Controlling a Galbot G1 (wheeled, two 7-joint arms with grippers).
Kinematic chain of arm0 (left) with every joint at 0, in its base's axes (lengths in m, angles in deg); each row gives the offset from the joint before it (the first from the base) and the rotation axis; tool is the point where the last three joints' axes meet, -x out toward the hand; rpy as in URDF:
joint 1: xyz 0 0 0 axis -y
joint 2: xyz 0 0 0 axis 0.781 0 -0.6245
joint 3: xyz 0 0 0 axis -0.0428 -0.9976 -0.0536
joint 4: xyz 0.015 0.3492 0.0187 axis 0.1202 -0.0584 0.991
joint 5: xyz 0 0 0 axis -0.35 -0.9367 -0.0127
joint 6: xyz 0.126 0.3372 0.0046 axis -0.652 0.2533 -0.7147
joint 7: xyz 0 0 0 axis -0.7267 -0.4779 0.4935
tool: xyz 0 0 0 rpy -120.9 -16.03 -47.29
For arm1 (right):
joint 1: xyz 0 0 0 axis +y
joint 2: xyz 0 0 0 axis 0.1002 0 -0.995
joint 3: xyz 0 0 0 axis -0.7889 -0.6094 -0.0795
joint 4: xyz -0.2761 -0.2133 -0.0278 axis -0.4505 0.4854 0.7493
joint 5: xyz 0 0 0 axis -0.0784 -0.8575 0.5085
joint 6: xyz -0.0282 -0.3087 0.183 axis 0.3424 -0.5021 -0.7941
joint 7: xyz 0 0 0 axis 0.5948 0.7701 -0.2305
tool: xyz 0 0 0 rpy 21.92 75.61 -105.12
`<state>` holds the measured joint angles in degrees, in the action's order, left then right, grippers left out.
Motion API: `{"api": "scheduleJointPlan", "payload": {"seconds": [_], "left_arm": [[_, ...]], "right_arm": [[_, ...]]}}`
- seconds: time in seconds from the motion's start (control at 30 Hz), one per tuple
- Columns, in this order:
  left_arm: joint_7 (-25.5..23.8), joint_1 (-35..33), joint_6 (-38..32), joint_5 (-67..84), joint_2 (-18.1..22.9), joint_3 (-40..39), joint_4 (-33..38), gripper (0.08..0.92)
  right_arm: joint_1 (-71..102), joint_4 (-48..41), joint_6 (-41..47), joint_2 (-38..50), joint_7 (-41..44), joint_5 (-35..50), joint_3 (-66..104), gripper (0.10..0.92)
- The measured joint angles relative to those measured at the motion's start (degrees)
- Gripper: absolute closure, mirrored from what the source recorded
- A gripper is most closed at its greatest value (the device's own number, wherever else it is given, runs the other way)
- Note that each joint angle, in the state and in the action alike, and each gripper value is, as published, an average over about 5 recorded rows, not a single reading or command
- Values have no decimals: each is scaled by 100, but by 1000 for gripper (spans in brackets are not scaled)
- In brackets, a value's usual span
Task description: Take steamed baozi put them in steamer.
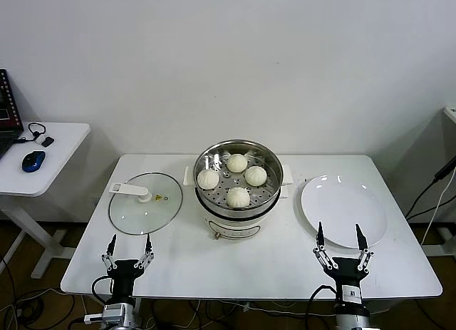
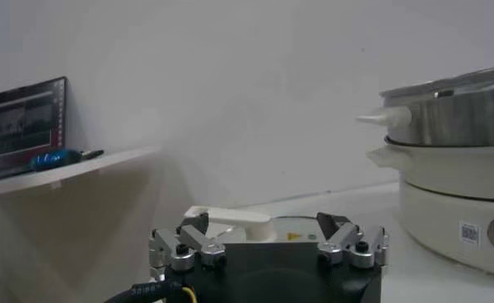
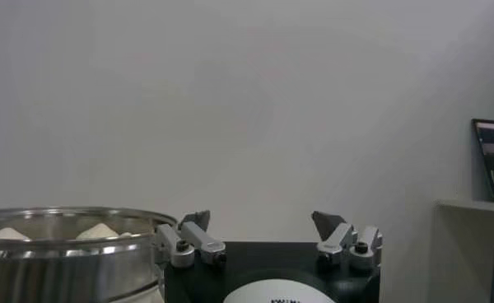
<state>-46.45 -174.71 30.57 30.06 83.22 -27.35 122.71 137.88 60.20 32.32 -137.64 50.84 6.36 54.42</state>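
From the head camera, all four steamed baozi [image 1: 237, 179] are sitting inside the steamer [image 1: 239, 184] in the middle of the table [image 1: 249, 266], spread out on the perforated floor and not touching each other as far as I can see. The glass lid [image 1: 144, 203] lies flat to the robot's left of the pot, and the white plate [image 1: 344, 211] on the right has nothing on it. So the job looks basically done to me. Left gripper [image 1: 129, 247] and right gripper [image 1: 341, 242] are both parked at the near table edge, fingers spread wide, nothing in them.

Left wrist view: left gripper [image 2: 267, 240] fingers apart, lid handle just ahead, steamer [image 2: 457, 156] off to one side, well clear.

Right wrist view: right gripper [image 3: 267, 239] also released, steamer rim [image 3: 66, 247] nearby with a couple of bun tops [image 3: 99, 231] peeking over it.

Handling-wise I'd guess these buns are light and squishy with a slightly tacky skin, so pinch gently across the sides low on the dome, not the top. They're round domes sitting flat side down, peak pointing up, so no real long axis to line up with
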Motion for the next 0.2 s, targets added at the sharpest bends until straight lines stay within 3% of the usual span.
{"api": "scheduleJointPlan", "payload": {"seconds": [0.2], "left_arm": [[0,4,-2,2,-2,2,-15,177]], "right_arm": [[28,9,5,-1,0,-14,-11,203]]}}
